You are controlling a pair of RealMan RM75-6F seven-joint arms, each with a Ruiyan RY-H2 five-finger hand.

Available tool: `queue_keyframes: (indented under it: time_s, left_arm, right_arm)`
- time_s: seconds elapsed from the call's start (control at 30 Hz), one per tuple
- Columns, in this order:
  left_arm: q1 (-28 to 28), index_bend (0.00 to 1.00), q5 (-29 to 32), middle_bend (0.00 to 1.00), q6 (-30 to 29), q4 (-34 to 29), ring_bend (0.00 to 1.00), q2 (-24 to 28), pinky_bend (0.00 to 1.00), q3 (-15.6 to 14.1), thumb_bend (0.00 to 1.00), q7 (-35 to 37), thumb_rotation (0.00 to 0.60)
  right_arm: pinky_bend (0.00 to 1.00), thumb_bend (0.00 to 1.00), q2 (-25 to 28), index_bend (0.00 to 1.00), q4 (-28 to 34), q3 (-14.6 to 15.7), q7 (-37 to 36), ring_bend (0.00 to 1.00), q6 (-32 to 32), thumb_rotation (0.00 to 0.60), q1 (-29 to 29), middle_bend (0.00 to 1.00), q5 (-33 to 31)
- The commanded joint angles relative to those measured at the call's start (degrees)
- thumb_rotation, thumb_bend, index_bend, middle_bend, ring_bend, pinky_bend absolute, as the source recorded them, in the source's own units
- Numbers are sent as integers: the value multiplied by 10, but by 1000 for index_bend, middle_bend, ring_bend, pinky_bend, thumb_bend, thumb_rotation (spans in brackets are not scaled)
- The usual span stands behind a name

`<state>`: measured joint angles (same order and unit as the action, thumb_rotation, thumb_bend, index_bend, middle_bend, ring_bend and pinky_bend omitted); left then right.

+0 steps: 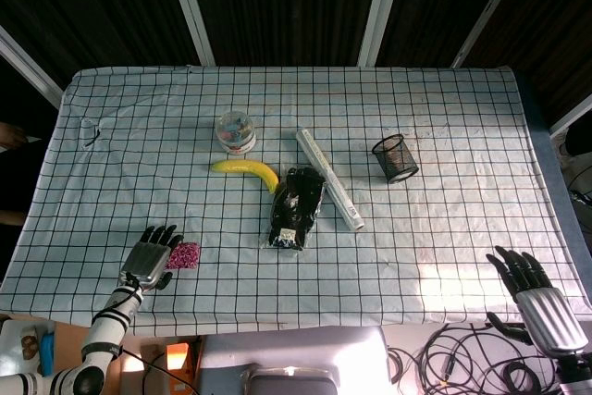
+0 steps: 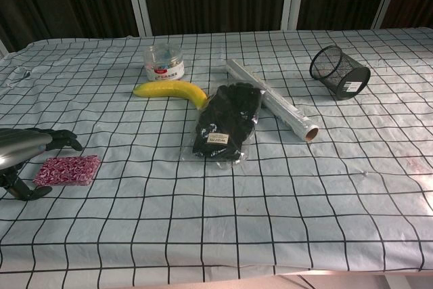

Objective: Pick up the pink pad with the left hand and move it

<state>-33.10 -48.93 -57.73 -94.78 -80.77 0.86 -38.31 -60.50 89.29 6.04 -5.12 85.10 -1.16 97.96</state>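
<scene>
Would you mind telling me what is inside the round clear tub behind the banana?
The clear tub holds small mixed-colour items, too small to identify. Its label hides the lower part in the chest view.

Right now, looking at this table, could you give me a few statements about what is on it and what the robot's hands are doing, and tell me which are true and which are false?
1. The pink pad lies flat on the checked cloth, beside the left hand. True.
2. The left hand has lifted the pad off the table. False: the pad lies on the cloth, and the fingers are not closed around it.
3. The banana lies between the plastic tub and the black packet. True.
4. The mesh cup stands upright. False: it lies tipped on its side.
5. The right hand holds the foil roll. False: it is open, holding nothing, far from the roll.
</scene>
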Motion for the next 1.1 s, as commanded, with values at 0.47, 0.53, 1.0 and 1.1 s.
queue_keyframes:
  time_s: [0.47,0.53,1.0,1.1]
  left_arm:
    - [-3,284,-11,0,-6,19,0,-8,0,-7,377,18,600]
    - [-3,297,-11,0,-6,21,0,-10,0,-8,377,20,600]
    - [4,433,-44,0,-25,16,0,-2,0,-9,378,42,600]
    - [5,436,-48,0,-29,11,0,4,0,-7,378,46,600]
  right_arm:
    - [0,198,-1,0,5,3,8,0,-14,600,-6,0,0]
    - [0,198,-1,0,5,3,9,0,-13,600,-6,0,1]
    - [0,198,-1,0,5,3,9,0,-12,600,-5,0,-3]
    - [0,199,-1,0,5,3,9,0,-12,600,-5,0,-2]
